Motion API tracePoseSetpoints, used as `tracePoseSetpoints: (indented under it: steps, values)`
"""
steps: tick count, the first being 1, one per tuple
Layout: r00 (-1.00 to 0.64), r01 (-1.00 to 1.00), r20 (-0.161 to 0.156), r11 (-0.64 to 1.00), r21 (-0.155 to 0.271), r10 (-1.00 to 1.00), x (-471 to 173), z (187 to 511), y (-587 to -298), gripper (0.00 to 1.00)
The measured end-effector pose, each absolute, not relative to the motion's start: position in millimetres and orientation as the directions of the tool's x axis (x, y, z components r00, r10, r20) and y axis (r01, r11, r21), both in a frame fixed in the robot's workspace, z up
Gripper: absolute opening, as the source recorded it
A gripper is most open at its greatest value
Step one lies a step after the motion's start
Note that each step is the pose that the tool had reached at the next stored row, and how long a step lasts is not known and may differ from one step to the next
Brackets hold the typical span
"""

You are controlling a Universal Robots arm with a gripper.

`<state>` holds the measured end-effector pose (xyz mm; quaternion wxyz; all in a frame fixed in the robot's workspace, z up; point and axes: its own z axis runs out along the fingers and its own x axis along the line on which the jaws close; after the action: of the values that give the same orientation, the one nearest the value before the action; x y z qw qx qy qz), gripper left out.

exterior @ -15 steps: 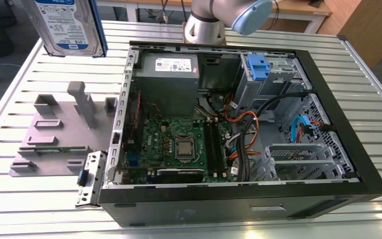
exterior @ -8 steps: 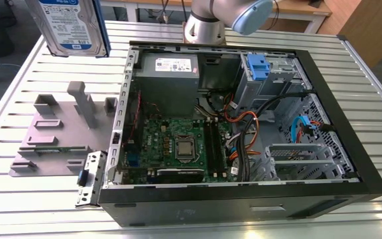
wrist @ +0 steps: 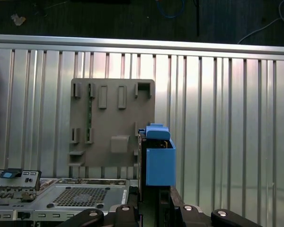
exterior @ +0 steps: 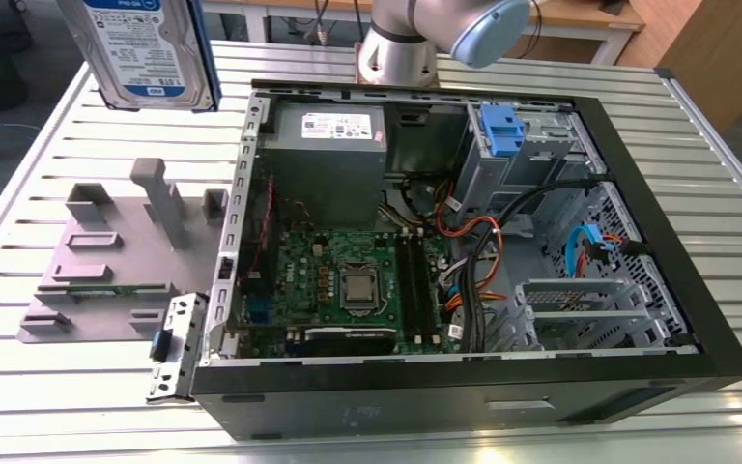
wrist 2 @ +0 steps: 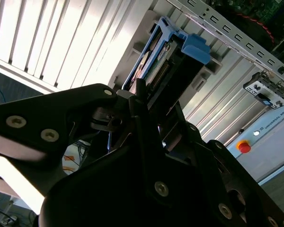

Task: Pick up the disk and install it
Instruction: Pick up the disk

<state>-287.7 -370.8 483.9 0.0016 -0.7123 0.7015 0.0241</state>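
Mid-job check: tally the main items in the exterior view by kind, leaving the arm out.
disk: 1
computer case: 1
grey fixture: 1
Total: 3

Print: a blue-and-white label (exterior: pixel 152 29) on the rectangular silver metal disk (exterior: pixel 139 58); a white sticker (exterior: pixel 332 124) on the grey metal power supply box (exterior: pixel 326 172). I can read no wording on either.
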Motion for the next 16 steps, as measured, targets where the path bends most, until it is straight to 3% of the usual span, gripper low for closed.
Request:
tracePoseSetpoints:
  steps: [16]
  values:
    - [0.015, -0.999, -0.037, -0.016, 0.032, -0.999, -275.4, 483.9, -370.8, 0.35]
